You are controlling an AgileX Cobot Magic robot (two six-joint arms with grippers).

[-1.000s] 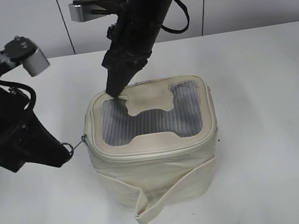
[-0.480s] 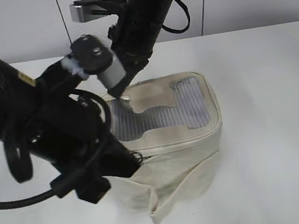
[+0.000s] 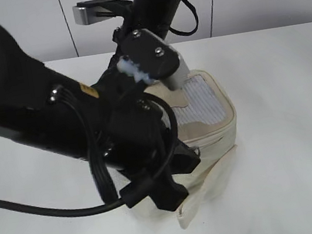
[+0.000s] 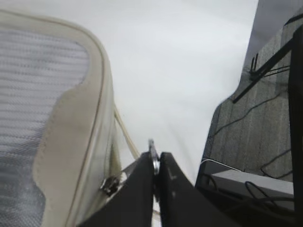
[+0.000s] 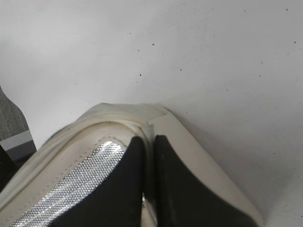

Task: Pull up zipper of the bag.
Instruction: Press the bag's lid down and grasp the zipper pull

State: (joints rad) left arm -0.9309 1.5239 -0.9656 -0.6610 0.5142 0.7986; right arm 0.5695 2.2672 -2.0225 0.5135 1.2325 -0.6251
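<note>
The cream bag [image 3: 219, 122] stands on the white table, its left half hidden by my left arm. Its grey ribbed panel [image 3: 204, 100] and the zipper line [image 3: 217, 135] under the lid edge show at the right. In the left wrist view my left gripper [image 4: 154, 158] is shut on the ring-shaped silver pull [image 4: 152, 150], next to the zipper's slider [image 4: 110, 183] on the bag's edge [image 4: 102, 118]. My right gripper [image 5: 149, 144] is shut, its tips pressed on the lid's corner [image 5: 118, 118] beside the grey panel [image 5: 80, 184]. In the exterior view only my right gripper's tips are hidden.
The loose cream strap [image 3: 208, 201] hangs down the bag's front to the table. My left arm and its cable [image 3: 88, 139] fill the left and middle of the exterior view. The right arm [image 3: 158, 1] comes down from the back. The table edge and floor cables [image 4: 265, 118] show at the right of the left wrist view.
My left arm has swept from the bag's left side across its front to the right, holding the pull. The bag has shifted and leaned right. The right gripper stays on the lid.
</note>
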